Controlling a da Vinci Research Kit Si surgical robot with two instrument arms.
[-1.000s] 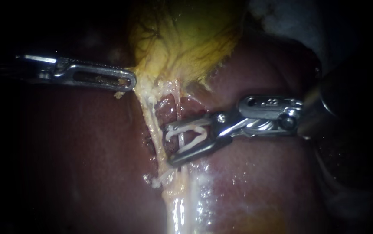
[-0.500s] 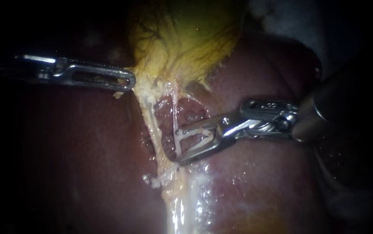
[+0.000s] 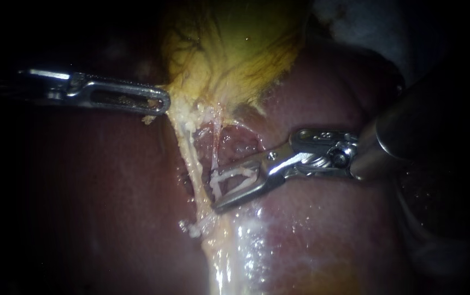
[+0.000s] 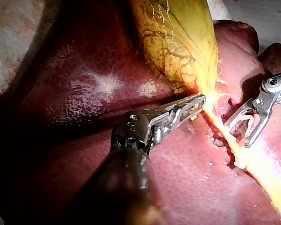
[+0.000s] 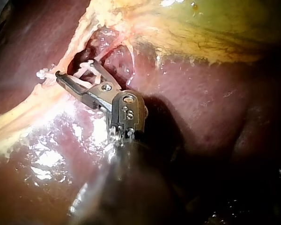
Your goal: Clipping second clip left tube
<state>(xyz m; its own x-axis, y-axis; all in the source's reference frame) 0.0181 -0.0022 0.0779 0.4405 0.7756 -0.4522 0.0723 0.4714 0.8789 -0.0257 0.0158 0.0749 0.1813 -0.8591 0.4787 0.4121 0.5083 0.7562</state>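
The yellow-green gallbladder (image 3: 229, 49) lies on the dark red liver (image 3: 109, 191). My left instrument (image 3: 157, 104) is shut on the pale tissue at the gallbladder's neck, also seen in the left wrist view (image 4: 200, 100). A thick pale tube (image 3: 192, 158) runs down from the neck, and a thin tube (image 3: 217, 139) runs beside it on its right. My right instrument (image 3: 214, 191) holds a white clip (image 3: 235, 180) between its jaws. The thin tube passes into the clip's opening, and the jaw tips reach the thick tube. In the right wrist view the jaws (image 5: 68, 77) and clip (image 5: 86, 68) sit at the same spot.
A small white clip (image 3: 194, 228) sits lower on the thick tube. Wet, shiny pale tissue (image 3: 229, 257) runs on below it. White cloth (image 3: 355, 22) shows behind the liver at the upper right.
My right instrument's jaws have narrowed on the white clip, and its shaft has come further in from the right. The left instrument has stayed still.
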